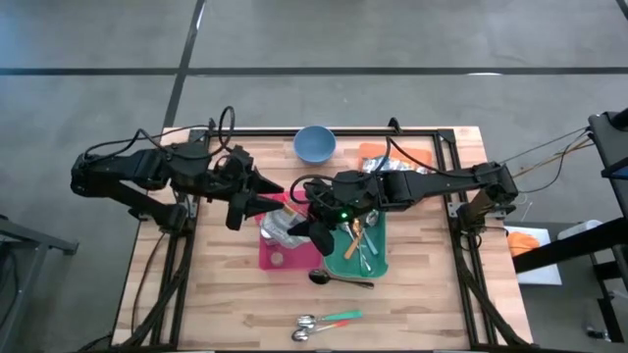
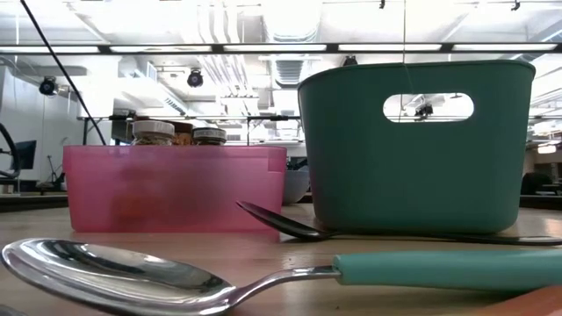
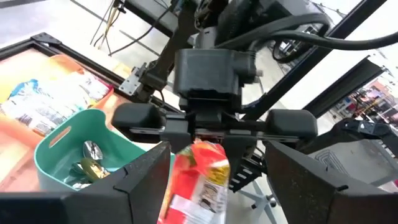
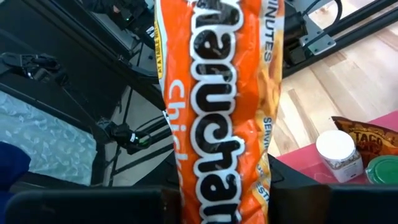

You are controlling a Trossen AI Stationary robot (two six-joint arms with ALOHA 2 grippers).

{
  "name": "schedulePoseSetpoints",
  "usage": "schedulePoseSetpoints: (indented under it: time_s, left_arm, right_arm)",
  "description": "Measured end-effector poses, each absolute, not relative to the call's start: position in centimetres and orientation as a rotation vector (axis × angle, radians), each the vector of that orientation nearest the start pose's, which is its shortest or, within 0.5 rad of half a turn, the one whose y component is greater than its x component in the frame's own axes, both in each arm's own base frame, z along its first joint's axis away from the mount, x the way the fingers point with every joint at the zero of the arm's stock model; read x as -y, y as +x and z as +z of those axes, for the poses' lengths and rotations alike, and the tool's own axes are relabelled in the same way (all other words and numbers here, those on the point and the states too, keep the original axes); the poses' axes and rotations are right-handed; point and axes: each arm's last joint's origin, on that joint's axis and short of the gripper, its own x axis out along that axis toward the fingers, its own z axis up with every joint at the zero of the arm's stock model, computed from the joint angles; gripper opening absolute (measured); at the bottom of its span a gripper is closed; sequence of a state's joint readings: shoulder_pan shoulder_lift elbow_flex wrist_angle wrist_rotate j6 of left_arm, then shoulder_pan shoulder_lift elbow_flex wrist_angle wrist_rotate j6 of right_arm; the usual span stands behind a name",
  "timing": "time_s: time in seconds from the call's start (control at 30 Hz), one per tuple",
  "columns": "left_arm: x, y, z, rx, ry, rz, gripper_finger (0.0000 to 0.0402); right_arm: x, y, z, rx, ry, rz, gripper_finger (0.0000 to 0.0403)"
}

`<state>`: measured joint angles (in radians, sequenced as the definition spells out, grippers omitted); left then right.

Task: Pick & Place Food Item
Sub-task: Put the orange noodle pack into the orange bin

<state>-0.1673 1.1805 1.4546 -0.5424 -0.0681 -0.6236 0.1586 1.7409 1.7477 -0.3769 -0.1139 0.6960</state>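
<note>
An orange noodle packet (image 4: 217, 93) hangs in the air over the pink bin (image 1: 278, 247), held between my two arms. My right gripper (image 4: 217, 202) reaches in from the table's right and is shut on the packet. My left gripper (image 3: 214, 186) comes from the left and faces it, open. Its two fingers stand on either side of the packet's other end (image 3: 202, 174). In the high view the two grippers meet at the packet (image 1: 288, 207). My right gripper pinches one end of the packet (image 4: 214, 186) between its two fingers, coming nearly level from the table's right. The packet sticks out ahead of the fingers toward the left gripper, lifted clear of the bins. My left gripper: whether a finger (image 3: 134, 186) touches the packet, I cannot tell.
The pink bin (image 2: 176, 189) holds jars (image 4: 336, 155) and a snack bag (image 4: 367, 134). Beside it the teal bin (image 1: 365, 245) holds cutlery. A black spoon (image 1: 339, 279), a teal-handled spoon and an orange-handled spoon lie near the front. A blue bowl (image 1: 314, 144) and an orange bin of silvery packets (image 1: 392, 157) sit at the far edge.
</note>
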Motion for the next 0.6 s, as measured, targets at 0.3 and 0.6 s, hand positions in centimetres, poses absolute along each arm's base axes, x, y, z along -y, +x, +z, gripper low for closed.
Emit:
schedulePoseSetpoints:
  time_s: [0.3,0.6]
  left_arm:
    - [3.3,21.7,44.8,-0.288,-0.575,0.059,0.0262]
    - [3.1,20.5,45.0,-0.291,-0.574,0.067,0.0262]
  right_arm:
    - [-6.3,39.0,39.6,-0.431,0.704,0.106,0.007]
    - [-2.3,36.8,40.9,-0.423,0.734,-0.121,0.007]
